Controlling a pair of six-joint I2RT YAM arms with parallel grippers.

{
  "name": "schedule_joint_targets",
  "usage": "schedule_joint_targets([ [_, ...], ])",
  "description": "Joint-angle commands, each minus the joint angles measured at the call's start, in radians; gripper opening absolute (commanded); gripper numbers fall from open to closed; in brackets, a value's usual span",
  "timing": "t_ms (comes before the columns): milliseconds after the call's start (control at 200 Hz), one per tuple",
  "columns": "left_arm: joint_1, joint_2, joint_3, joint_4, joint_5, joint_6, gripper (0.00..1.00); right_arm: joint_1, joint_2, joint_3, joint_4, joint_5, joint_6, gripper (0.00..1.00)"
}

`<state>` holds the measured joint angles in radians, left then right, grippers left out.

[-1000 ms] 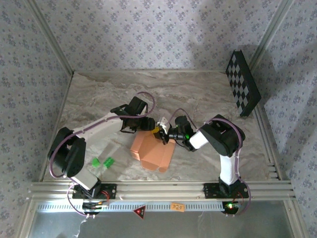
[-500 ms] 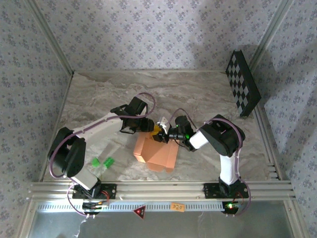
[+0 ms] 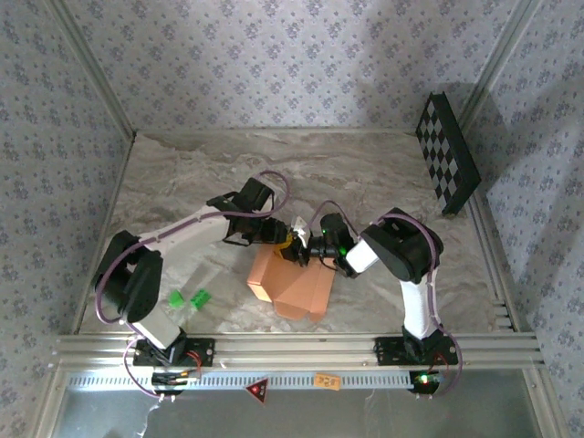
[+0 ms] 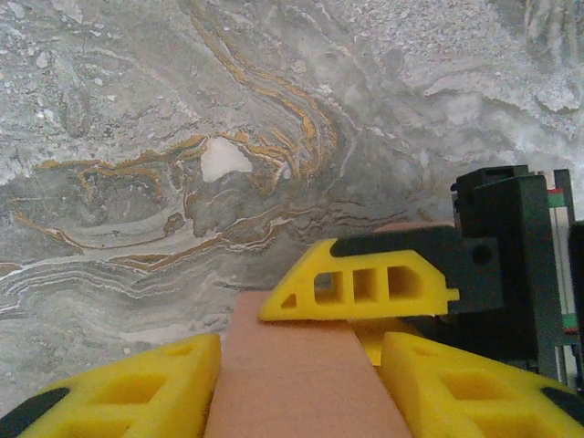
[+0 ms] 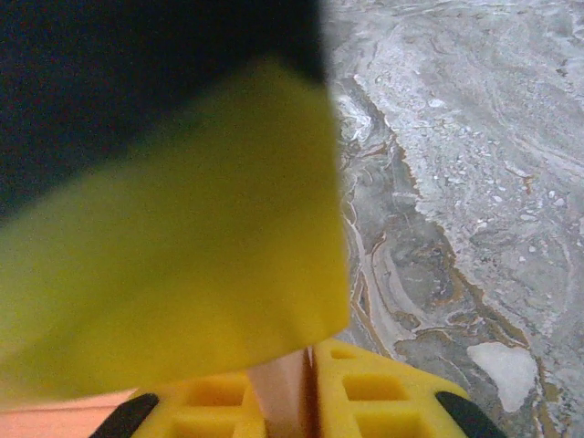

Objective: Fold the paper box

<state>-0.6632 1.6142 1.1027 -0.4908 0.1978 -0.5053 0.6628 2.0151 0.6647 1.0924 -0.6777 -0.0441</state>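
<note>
I am finding nothing legible. An orange sticker (image 3: 326, 380) on the front rail (image 3: 474, 345) is showing dark marks too small to read, and a red triangle sign (image 3: 257, 390) is showing a blurred symbol.

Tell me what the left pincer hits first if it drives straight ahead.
Most likely the right pincer: its yellow finger lies straight ahead of the left pincer, across the salmon-orange paper box. Depth unclear.

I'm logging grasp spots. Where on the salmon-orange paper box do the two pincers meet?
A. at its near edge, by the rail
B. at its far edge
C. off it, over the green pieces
B: the left pincer and the right pincer meet at the far edge of the salmon-orange creased paper box, apart from the small green pieces.
</note>
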Motion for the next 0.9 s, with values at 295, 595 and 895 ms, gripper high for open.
schedule_joint_targets([
  [295,-0.018,-0.016,0.001,0.080,0.140,-0.034,0.55,0.010,-0.008,0.018,-0.002,0.088,0.010,0.00],
  [595,-0.001,-0.114,-0.027,0.096,0.092,-0.067,0.79,0.036,-0.119,0.033,-0.296,0.242,-0.037,0.00],
  [895,0.129,-0.306,-0.092,0.055,0.053,-0.055,0.89,0.038,-0.258,0.238,-1.076,0.316,-0.111,0.00],
])
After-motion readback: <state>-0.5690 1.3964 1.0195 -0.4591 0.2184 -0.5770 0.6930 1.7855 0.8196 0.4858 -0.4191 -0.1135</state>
